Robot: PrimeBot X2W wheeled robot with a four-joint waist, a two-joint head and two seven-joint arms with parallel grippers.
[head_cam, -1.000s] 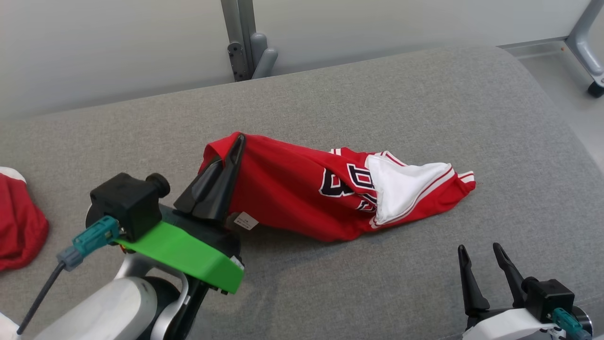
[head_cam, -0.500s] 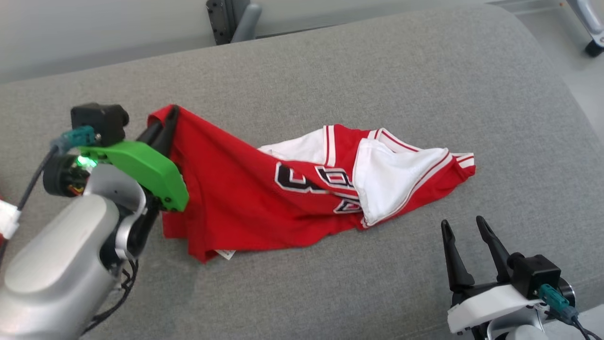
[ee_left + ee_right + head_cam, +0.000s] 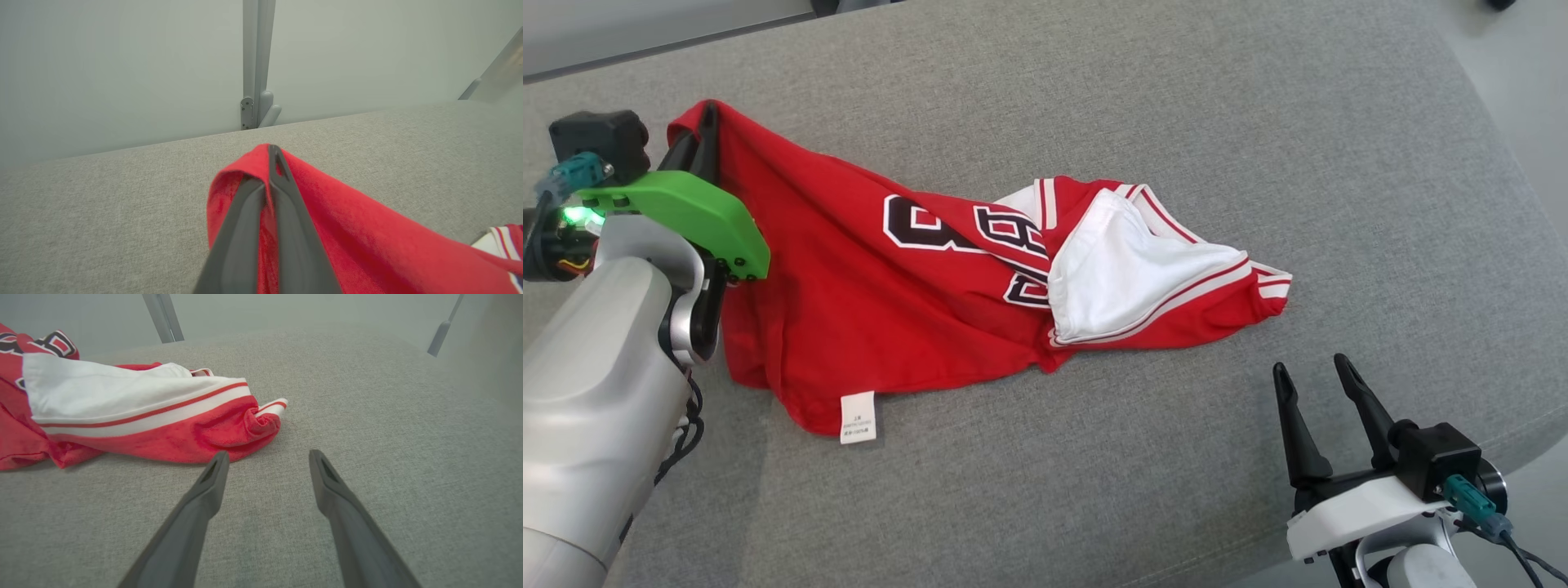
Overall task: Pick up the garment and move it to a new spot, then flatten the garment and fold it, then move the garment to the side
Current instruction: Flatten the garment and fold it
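The garment (image 3: 866, 286) is a red jersey with white trim and black-and-white numbers, stretched crumpled across the grey cushion (image 3: 1176, 122). My left gripper (image 3: 707, 122) is shut on its upper left corner, holding that corner raised; the left wrist view shows red cloth (image 3: 347, 237) pinched between the dark fingers (image 3: 282, 204). The white inner side (image 3: 1127, 269) is turned out at the right end. My right gripper (image 3: 1311, 371) stands open at the lower right, apart from the garment; in the right wrist view its fingers (image 3: 212, 486) point just past the red hem (image 3: 229, 433).
A white label (image 3: 858, 416) hangs at the garment's lower edge. The cushion's front edge (image 3: 1527, 441) drops off by my right gripper, and its right side curves down to pale floor (image 3: 1535, 106). A grey metal post (image 3: 255, 61) stands behind the cushion against a pale wall.
The camera has tilted down. My left gripper has pulled the garment's corner to the left, and the garment has stretched out and spread wider, baring its label. The right gripper stays open.
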